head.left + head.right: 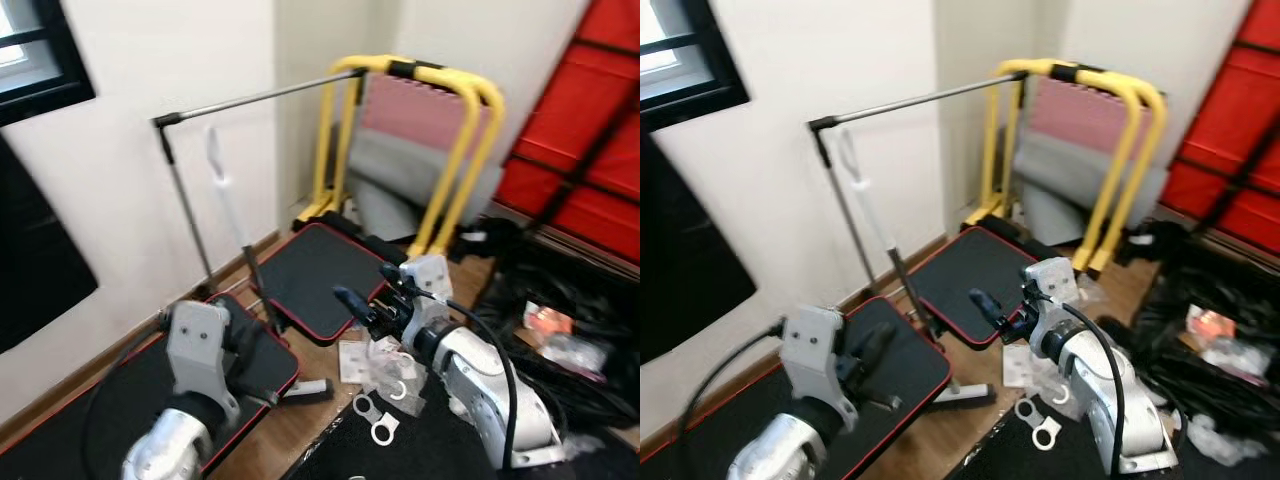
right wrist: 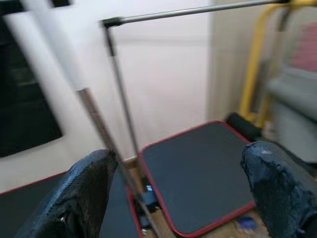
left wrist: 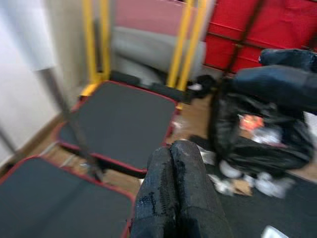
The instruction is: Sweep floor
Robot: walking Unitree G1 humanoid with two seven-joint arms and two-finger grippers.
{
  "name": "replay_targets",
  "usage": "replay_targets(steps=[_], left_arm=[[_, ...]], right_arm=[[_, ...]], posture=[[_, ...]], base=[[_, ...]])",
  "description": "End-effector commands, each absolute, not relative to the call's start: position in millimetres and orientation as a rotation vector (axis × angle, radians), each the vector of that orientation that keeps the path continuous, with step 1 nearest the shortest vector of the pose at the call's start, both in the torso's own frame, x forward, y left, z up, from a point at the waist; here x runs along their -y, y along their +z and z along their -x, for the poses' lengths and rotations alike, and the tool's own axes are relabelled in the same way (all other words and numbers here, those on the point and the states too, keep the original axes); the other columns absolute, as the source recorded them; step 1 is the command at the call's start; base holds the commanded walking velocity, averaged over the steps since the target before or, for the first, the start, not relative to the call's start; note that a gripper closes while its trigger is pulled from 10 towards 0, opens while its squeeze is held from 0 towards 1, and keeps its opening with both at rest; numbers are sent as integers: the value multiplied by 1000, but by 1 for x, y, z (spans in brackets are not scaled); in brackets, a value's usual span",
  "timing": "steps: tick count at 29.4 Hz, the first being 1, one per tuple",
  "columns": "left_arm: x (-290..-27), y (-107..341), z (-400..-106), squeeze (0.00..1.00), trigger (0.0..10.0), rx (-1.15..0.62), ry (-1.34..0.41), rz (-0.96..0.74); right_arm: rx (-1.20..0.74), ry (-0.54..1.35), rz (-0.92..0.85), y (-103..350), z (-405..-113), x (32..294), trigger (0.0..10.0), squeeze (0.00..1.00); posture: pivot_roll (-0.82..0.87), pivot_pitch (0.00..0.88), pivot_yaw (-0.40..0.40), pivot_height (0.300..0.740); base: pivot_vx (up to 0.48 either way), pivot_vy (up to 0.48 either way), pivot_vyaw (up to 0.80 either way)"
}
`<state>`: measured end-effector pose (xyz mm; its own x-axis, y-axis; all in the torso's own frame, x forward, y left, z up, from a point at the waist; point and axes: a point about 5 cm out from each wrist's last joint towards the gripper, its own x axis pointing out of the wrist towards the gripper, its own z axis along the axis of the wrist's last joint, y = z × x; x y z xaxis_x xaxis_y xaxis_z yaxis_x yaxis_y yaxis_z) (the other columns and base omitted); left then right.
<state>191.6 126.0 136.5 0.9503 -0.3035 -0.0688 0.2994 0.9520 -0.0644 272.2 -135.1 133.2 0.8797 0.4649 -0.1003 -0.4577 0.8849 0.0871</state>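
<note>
A yellow tubular frame is seen in the corner, with red-edged black floor mats laid along the white wall and a heap of black bags on the wooden floor to the right. The broom, white-gripped on a grey shaft, is stood leaning near the wall between the two mats, its head resting on the floor. The right pincer is held wide open and empty in the air facing the broom shaft, while the left pincer is pressed closed with nothing in it, above the nearer mat.
</note>
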Motion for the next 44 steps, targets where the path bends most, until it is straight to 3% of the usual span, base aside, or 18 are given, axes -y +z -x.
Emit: replay_targets(steps=[1, 2, 4, 6, 9, 14, 16, 26, 30, 38, 44], left_arm=[[-131, 132, -191, 0, 10000, -74, -282, 50], [-131, 132, -191, 0, 10000, -74, -282, 50], [-155, 122, -197, 0, 10000, -68, -128, 14], [-155, 122, -197, 0, 10000, -68, -128, 14], [-224, 57, -196, 0, 10000, -267, 200, 38], [-253, 15, -181, 0, 10000, -427, 316, 90], [-266, -18, -164, 0, 10000, -569, 366, 109], [-267, -77, -117, 0, 10000, -887, 397, 111], [-257, -94, -94, 0, 10000, -1038, 373, 75], [-253, -97, -94, 0, 10000, -1046, 384, 90], [-250, -98, -103, 0, 10000, -1034, 343, 104]], right_arm=[[-153, 426, -91, 129, -270, 144, 10000, 0], [-153, 426, -91, 129, -270, 144, 10000, 0], [-176, 342, 9, 113, -277, 172, 10000, 0], [-176, 342, 9, 113, -277, 172, 10000, 0], [-394, 146, 154, 53, -280, 229, 10000, 0], [-517, 79, 149, 27, -269, 245, 10000, 0], [-602, 70, 167, 9, -259, 247, 10000, 0], [-844, 22, 204, -46, -217, 250, 10000, 0], [-1016, 45, 281, -70, -179, 251, 10000, 0], [-1070, 24, 295, -77, -166, 255, 10000, 0], [-1014, 14, 239, -73, -181, 246, 10000, 0]], posture=[[-80, 38, -60, 740], [-80, 38, -60, 740], [-78, 7, -64, 740], [-78, 7, -64, 740], [-72, 0, -63, 740], [-76, 0, -60, 740], [-84, 0, -49, 740], [-78, 0, -44, 740], [-75, 0, -52, 740], [-72, 0, -53, 740], [-83, 0, -45, 740]], base=[[0, 0, -800], [0, 0, -800], [0, 0, -800], [0, 0, -800], [0, 0, -800], [0, 0, -800], [0, 0, -800], [0, 0, -800], [0, 0, -800], [0, 0, -800], [0, 0, -267]])
